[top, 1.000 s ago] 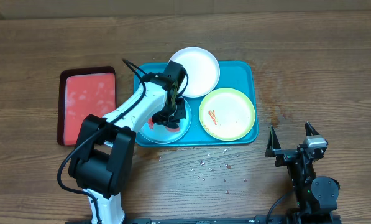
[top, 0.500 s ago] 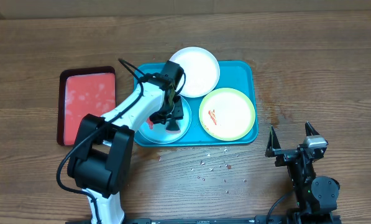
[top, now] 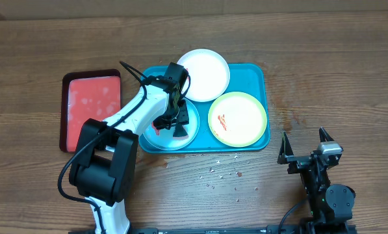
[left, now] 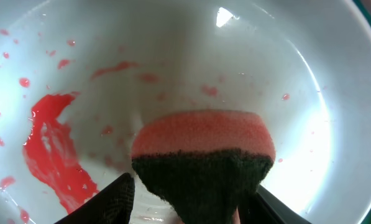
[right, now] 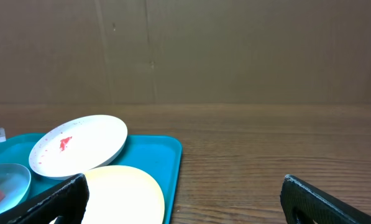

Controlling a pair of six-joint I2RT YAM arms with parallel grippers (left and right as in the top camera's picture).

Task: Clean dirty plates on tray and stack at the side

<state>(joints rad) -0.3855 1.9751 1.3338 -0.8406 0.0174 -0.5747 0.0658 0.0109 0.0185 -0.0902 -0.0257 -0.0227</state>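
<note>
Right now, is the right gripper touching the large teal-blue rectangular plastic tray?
Apart. In the overhead view the right gripper is open, and a strip of bare wooden table separates it from the rim of the teal-blue tray.

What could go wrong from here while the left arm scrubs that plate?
Nothing pins the light blue plate; under the sponge loose between the left claw's open fingers it may slide into the white plate, which overhangs the rim of the tray. The red sauce beside the sponge could smear over the plate's edge onto the tray.
</note>
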